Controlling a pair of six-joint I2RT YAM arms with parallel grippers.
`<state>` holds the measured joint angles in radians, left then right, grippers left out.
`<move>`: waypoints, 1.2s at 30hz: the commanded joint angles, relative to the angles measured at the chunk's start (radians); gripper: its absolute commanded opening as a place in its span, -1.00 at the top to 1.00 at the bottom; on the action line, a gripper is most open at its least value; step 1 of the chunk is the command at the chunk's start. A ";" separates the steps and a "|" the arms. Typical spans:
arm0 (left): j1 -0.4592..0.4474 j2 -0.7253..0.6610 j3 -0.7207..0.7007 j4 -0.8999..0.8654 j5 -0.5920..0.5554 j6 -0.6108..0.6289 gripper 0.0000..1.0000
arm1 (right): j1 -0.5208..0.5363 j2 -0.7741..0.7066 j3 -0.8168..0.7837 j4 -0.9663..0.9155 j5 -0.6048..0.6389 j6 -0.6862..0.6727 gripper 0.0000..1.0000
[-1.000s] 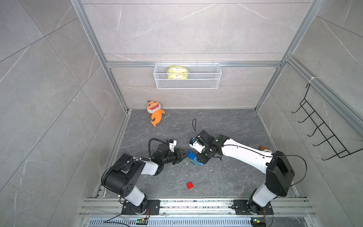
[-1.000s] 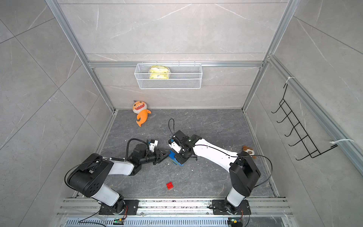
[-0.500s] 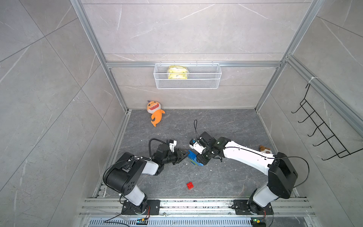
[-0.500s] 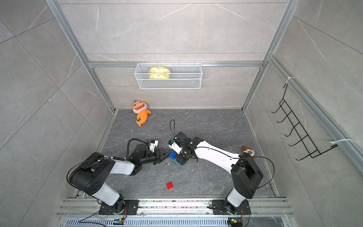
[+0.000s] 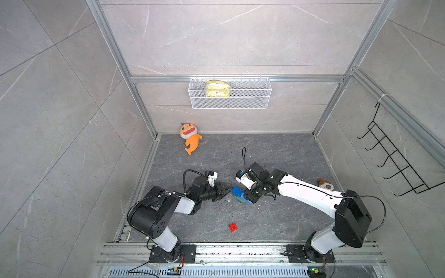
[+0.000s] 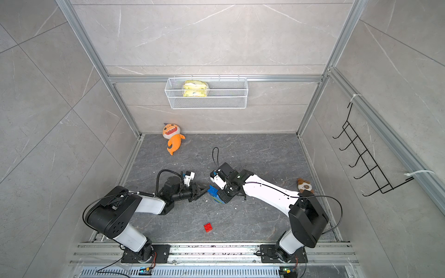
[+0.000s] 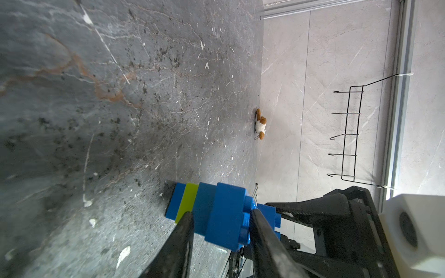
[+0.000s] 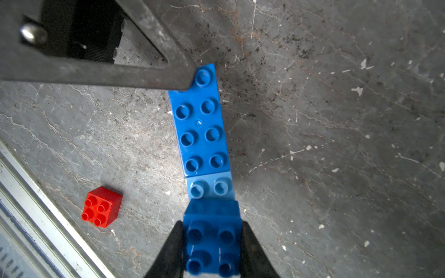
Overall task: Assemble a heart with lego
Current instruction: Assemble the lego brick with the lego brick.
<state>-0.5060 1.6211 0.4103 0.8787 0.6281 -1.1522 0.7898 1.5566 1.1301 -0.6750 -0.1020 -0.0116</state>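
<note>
The heart [image 5: 237, 192] is a stepped stack of blue lego with a lime-green layer [image 7: 190, 199], low over the middle of the floor in both top views. My left gripper [image 7: 221, 221] is part open around one end of it, one finger under the stack and one against the studs. My right gripper [image 8: 212, 243] is shut on a blue square brick [image 8: 212, 238] at the stack's other end, beside a long blue brick [image 8: 199, 122]. A small red brick [image 5: 232, 227] lies loose nearer the front rail, also seen as the red brick [image 8: 102, 207].
An orange plush fish [image 5: 190, 138] lies at the back left by the wall. A small brown plush [image 5: 325, 184] sits by the right wall. A wire basket [image 5: 230, 93] hangs on the back wall and a hook rack [image 5: 390, 156] on the right wall. A metal rail [image 5: 228, 250] runs along the front.
The right arm has shifted slightly; the right gripper keeps the same hold on the bricks. The red brick has not moved.
</note>
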 commanded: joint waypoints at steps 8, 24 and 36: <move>0.004 0.009 -0.003 0.057 0.002 0.003 0.18 | -0.013 -0.003 -0.065 0.086 -0.087 0.028 0.62; 0.005 0.049 0.008 0.091 0.013 -0.012 0.18 | -0.013 -0.101 -0.025 0.027 -0.073 0.051 0.61; 0.004 0.049 0.016 0.088 0.016 -0.012 0.18 | -0.009 -0.033 -0.010 0.014 -0.034 0.092 0.61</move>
<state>-0.5041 1.6634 0.4099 0.9356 0.6300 -1.1671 0.7776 1.5032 1.0878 -0.6338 -0.1585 0.0525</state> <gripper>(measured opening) 0.411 0.330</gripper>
